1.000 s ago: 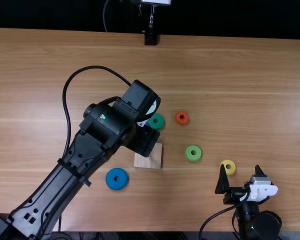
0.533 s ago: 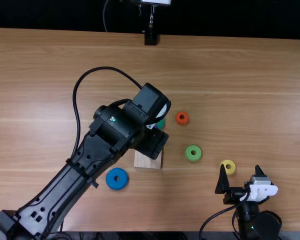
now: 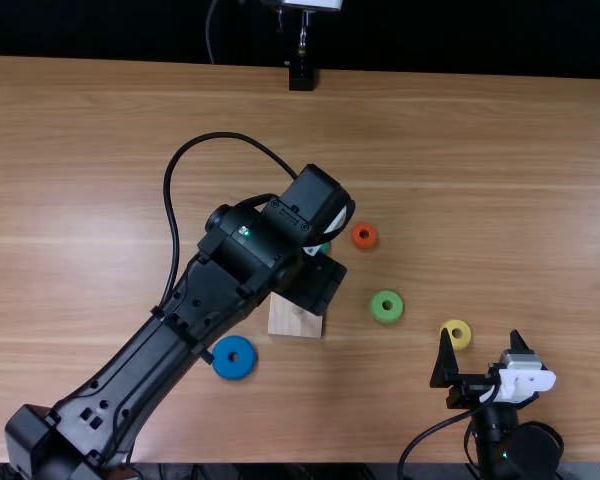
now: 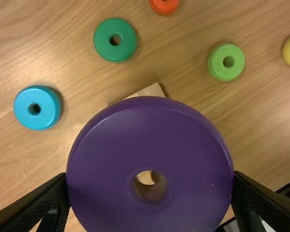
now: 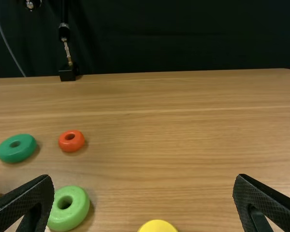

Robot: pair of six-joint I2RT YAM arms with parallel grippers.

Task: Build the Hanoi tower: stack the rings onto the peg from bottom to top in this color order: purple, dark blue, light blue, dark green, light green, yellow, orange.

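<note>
In the top view my left gripper (image 3: 315,285) hangs over the wooden base (image 3: 294,320), its fingertips hidden by the arm. In the left wrist view my left gripper (image 4: 150,186) is shut on the purple ring (image 4: 150,125); pale wood shows through its hole, and a corner of the base (image 4: 153,90) juts out behind. A blue ring (image 3: 234,357) lies beside the base. Also on the table are a dark green ring (image 4: 115,39), light green ring (image 3: 387,306), yellow ring (image 3: 457,334) and orange ring (image 3: 364,236). My right gripper (image 3: 482,350) stands open; its fingers frame the right wrist view (image 5: 144,183).
The left arm stretches diagonally over the table (image 3: 130,230) from the near left corner, a black cable looping beside it. A black stand (image 3: 302,77) is at the far edge. The yellow ring is close in front of the right gripper.
My left arm has shifted to the right, covering more of the dark green ring and uncovering more of the base's left side. The right arm and the loose rings have kept still.
</note>
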